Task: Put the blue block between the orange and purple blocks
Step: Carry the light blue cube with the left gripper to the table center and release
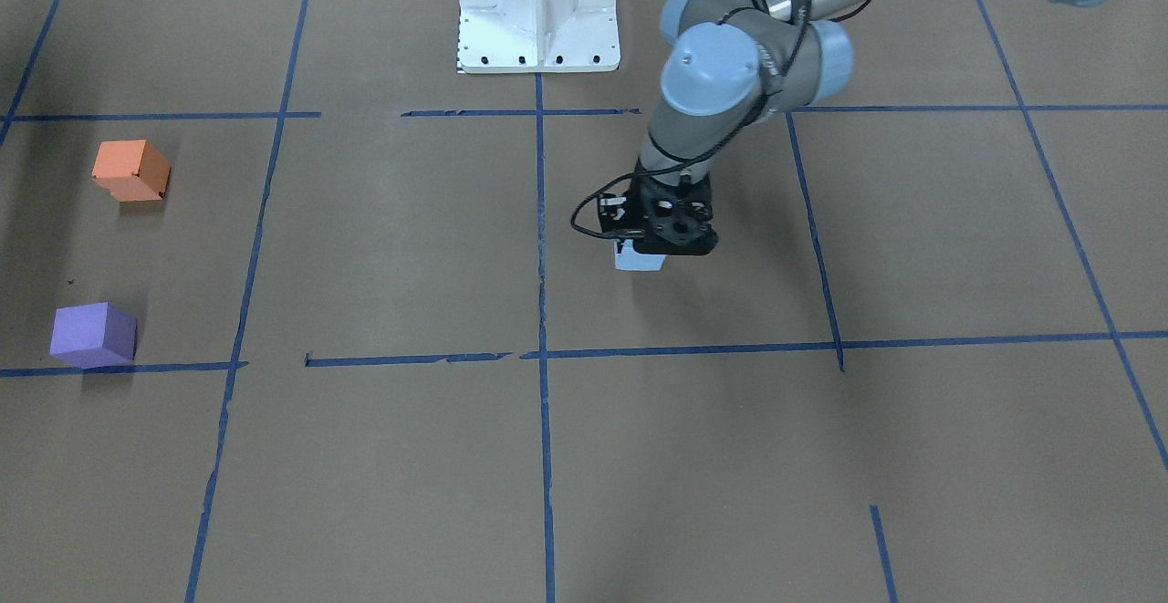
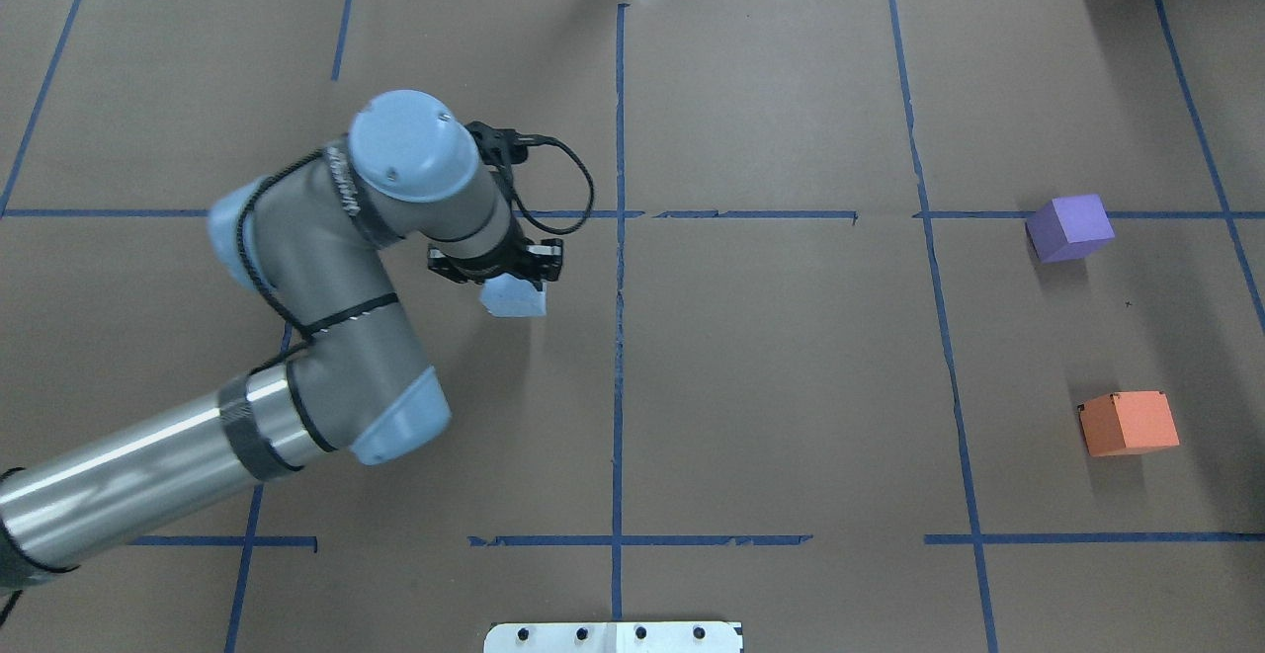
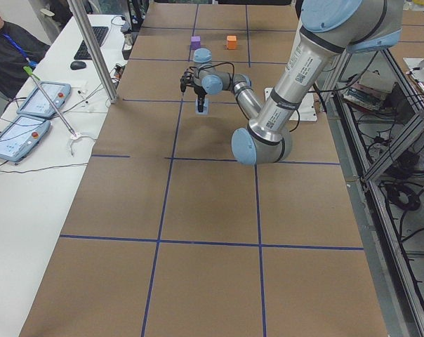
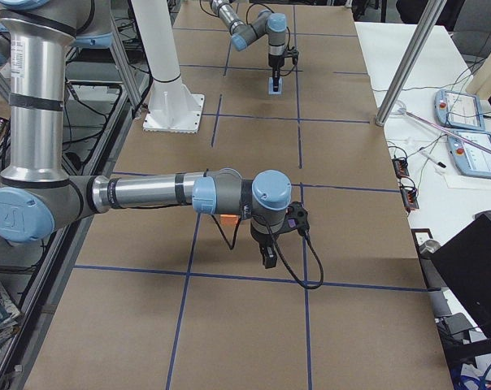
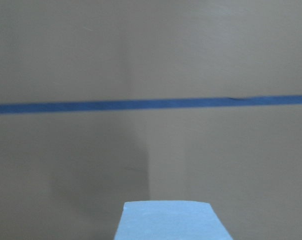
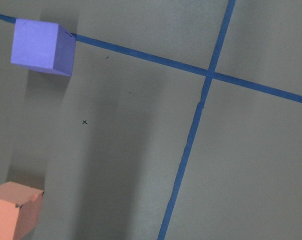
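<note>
My left gripper (image 2: 510, 283) is shut on the pale blue block (image 2: 515, 299) near the table's middle, left of the centre tape line; the block also shows under the gripper in the front view (image 1: 638, 261) and at the bottom of the left wrist view (image 5: 170, 221). The purple block (image 2: 1069, 227) and the orange block (image 2: 1129, 423) sit far to the right, apart, with bare paper between them. The right wrist view shows both, purple (image 6: 41, 46) and orange (image 6: 13, 210). My right gripper (image 4: 267, 260) hangs near them; I cannot tell if it is open.
Brown paper with blue tape lines (image 2: 619, 337) covers the table. The white robot base (image 1: 538, 15) stands at the robot's edge. Tablets and cables lie on the side table (image 3: 29, 119) with an operator beside it.
</note>
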`<state>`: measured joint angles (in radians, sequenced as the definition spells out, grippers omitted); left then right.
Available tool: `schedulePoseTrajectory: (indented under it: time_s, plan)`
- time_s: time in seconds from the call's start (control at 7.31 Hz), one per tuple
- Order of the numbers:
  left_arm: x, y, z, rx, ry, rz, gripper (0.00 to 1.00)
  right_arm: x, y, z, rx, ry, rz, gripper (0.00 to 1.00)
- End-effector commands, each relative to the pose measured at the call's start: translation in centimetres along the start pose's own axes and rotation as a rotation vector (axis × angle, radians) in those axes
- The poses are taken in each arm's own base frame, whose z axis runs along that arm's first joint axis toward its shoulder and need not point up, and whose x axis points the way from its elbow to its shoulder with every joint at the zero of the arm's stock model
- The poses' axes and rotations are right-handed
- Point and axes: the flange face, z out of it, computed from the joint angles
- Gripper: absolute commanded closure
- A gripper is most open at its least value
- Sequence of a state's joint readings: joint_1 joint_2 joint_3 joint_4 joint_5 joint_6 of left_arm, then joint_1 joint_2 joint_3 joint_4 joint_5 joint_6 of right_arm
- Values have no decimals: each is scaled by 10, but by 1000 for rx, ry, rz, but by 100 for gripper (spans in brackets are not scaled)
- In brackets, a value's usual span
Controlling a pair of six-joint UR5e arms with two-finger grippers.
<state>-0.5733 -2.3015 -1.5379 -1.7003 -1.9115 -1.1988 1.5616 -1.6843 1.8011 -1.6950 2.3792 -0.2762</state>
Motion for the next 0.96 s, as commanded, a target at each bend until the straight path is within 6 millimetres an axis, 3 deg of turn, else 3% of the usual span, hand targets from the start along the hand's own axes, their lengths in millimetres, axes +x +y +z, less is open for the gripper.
schedulePoseTrajectory:
  time_s: [0.0, 0.14, 0.27, 0.55, 0.68, 0.82]
  plan:
    - [78, 7, 34, 20, -48, -38, 70, 1, 0, 1, -1, 0, 1, 0]
    - [77, 9, 42, 12, -60, -43, 50, 1, 0, 1, -1, 0, 1, 0]
    - [74, 9, 44, 14, -67, -40, 1, 1, 0, 1, -1, 0, 1, 0]
    - [75, 9, 40, 20, -49, -36, 0, -1, -2, -2, 3, 3, 0, 0]
    - [67, -18, 0, 49, -19, -38, 0, -6, -7, -7, 15, 4, 20, 0]
    - [36, -42, -40, -13, -16, -15, 0, -14, -21, -17, 37, 9, 27, 0]
